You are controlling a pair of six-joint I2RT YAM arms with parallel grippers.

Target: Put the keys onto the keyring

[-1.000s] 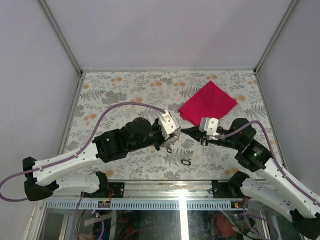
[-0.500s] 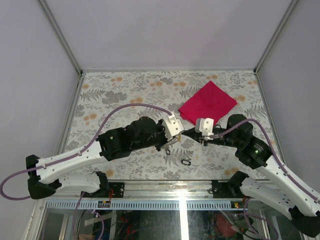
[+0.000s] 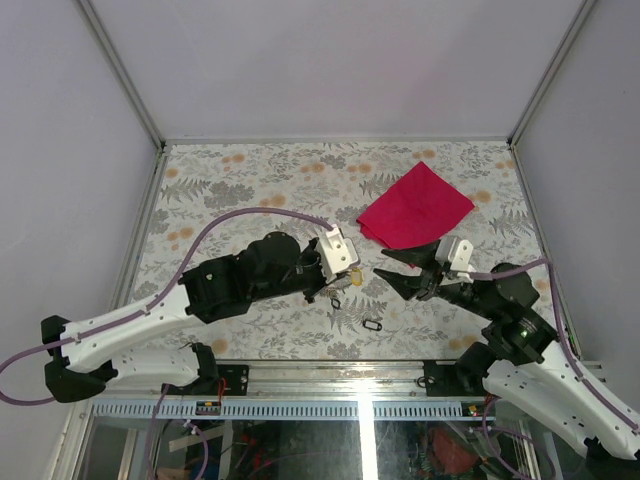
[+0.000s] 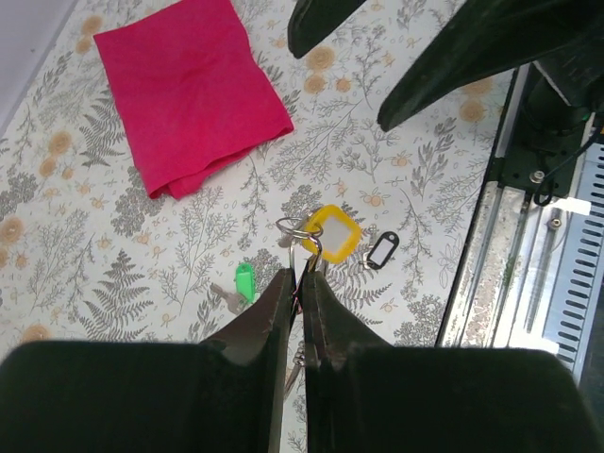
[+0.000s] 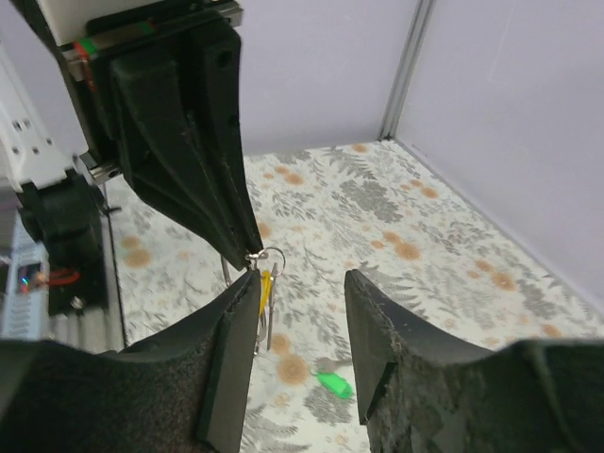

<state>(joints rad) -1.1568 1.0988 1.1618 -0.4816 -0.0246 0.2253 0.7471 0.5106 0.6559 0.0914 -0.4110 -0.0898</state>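
Left wrist view shows the left end effector [image 4: 295, 276] with its two dark fingers pressed together, pinching the thin silver wire keyring [image 4: 300, 231] at their tips. A pale yellow oblong plastic key tag [image 4: 332, 233] with a pale centre hangs from that ring, just past the fingertips. A black-framed oblong plastic key tag [image 4: 380, 252] lies loose on the floral-patterned worktop [image 3: 240, 190], near the yellow one but apart from the ring. A small bright green piece [image 4: 244, 281] lies on the other side of the fingers, and a folded red cloth [image 4: 189, 90] sits farther off, flat on the worktop. From the right wrist view, the right end effector [image 5: 302, 281] is spread wide and holds nothing, pointing toward the ring, which hangs in line with the gap between its fingers. From above, the two end effectors face each other near the worktop's middle, tips close but not touching.
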